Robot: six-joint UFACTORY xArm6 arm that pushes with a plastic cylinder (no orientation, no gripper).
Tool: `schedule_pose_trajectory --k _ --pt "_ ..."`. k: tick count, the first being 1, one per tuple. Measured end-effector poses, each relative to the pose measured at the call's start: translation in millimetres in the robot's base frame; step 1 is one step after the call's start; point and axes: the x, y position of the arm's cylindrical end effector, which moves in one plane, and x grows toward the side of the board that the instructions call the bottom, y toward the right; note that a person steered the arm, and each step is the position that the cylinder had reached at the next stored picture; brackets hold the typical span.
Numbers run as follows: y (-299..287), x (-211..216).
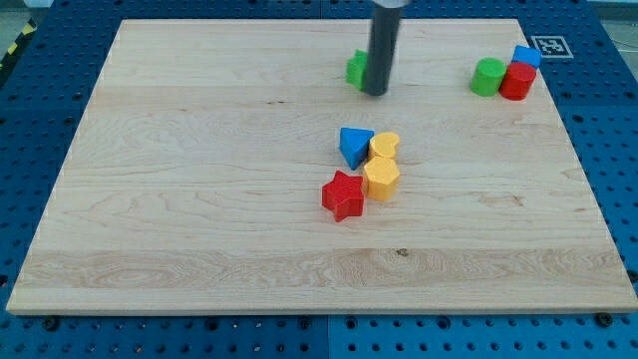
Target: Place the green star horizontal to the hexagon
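Observation:
The green star (356,68) lies near the view's top centre, mostly hidden behind my rod. My tip (376,93) rests on the board touching or just beside the star's right side. The yellow hexagon (381,179) sits in the middle of the board, well below the star. It touches a red star (344,195) at its lower left and a yellow heart (385,148) above it. A blue triangle (354,146) lies left of the heart.
At the view's top right stand a green cylinder (487,77), a red cylinder-like block (517,81) and a blue block (527,56), close together. The wooden board (199,199) lies on a blue perforated table.

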Motion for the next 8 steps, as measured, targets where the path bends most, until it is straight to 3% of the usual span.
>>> schedule_pose_trajectory --k 2,3,6,8 --pt "58 -10" --pt "48 -34" --pt "-124 -29" --pt "-138 -56"
